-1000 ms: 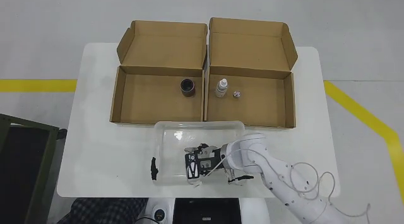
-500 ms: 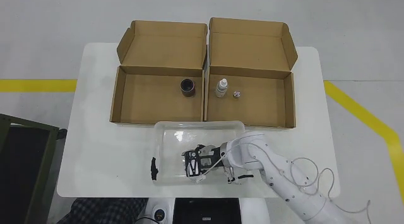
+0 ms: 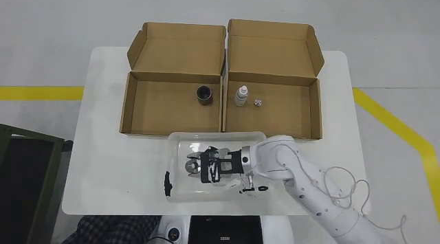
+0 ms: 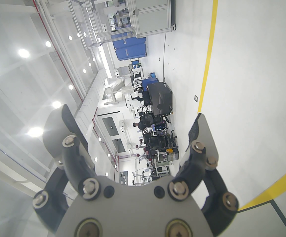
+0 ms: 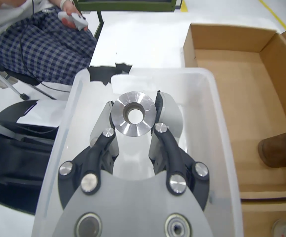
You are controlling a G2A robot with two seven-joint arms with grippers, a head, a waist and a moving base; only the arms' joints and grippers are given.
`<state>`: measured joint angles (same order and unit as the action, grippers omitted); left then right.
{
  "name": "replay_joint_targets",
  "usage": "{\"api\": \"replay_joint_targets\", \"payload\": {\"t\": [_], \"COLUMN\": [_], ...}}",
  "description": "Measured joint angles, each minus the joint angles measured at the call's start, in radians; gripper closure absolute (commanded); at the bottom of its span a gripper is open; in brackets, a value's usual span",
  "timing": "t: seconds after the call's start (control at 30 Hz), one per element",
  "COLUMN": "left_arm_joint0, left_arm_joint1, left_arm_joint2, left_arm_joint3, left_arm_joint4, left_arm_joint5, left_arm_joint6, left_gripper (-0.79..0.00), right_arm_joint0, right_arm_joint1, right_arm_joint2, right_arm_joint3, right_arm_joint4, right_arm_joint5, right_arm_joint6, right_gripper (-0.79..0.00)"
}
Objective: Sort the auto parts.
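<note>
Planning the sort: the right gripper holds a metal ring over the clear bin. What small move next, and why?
Probably lift straight up. The right gripper is shut on the metal ring, which hangs inside the clear bin, whose walls likely stand between it and the cardboard box.

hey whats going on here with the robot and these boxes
The robot is sorting auto parts. Its right gripper is shut on a silver metal ring over the clear bin. Behind it stand two open cardboard boxes: the left box holds a dark cylinder, the right box a small white part. The left gripper is open and empty, pointed into the room.
</note>
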<state>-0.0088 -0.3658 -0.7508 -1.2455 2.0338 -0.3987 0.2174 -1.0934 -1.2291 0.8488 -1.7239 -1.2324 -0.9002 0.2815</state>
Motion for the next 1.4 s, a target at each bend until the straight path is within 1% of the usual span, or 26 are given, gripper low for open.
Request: {"api": "replay_joint_targets", "payload": {"t": [0.17,0.37,0.87,1.13,1.4], "left_arm_joint0": [0.0,0.0,0.0,0.0,0.0], "left_arm_joint1": [0.0,0.0,0.0,0.0,0.0], "left_arm_joint2": [0.0,0.0,0.0,0.0,0.0], "left_arm_joint3": [0.0,0.0,0.0,0.0,0.0], "left_arm_joint4": [0.0,0.0,0.0,0.0,0.0], "left_arm_joint5": [0.0,0.0,0.0,0.0,0.0], "left_arm_joint6": [0.0,0.0,0.0,0.0,0.0], "left_gripper": [-0.785,-0.785,-0.785,-0.785,-0.785], "right_arm_joint0": [-0.029,-0.049,-0.106,-0.122,-0.123], "right_arm_joint1": [0.012,0.023,0.033,0.034,0.034], "right_arm_joint2": [0.069,0.147,0.243,0.263,0.262], "right_arm_joint3": [-0.046,-0.105,-0.146,-0.138,-0.136], "right_arm_joint4": [0.003,0.025,0.079,0.079,0.063], "right_arm_joint5": [0.02,0.052,0.083,0.099,0.11], "right_arm_joint6": [-0.117,-0.216,-0.416,-0.488,-0.494], "right_gripper": [0.0,0.0,0.0,0.0,0.0]}}
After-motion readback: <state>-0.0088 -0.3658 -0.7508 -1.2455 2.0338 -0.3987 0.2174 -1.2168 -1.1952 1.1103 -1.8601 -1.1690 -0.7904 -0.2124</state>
